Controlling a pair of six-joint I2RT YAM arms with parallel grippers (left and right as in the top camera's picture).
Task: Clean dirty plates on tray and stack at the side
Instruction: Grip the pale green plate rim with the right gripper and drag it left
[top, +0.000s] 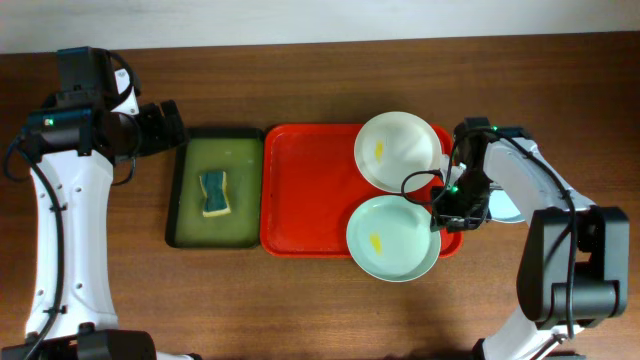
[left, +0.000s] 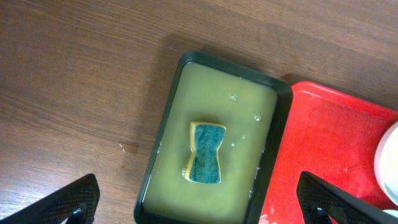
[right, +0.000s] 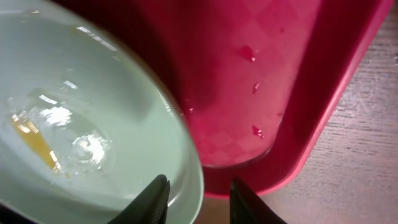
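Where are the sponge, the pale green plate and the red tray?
sponge (left: 205, 154): left wrist view, its teal middle.
pale green plate (top: 395, 237): overhead view, its centre.
red tray (top: 305, 190): overhead view, its bare floor.

I am looking down on a dark brown wooden table (top: 300, 300), its grain running left to right. A pale strip (top: 320, 20) is showing beyond the far edge, and I cannot tell whether it is wall or floor. Soft, even light is falling across the wood.

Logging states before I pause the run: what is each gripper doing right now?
Left gripper: open, holding nothing.
Right gripper: open, jaws astride the rim of the pale green plate, not clamped.
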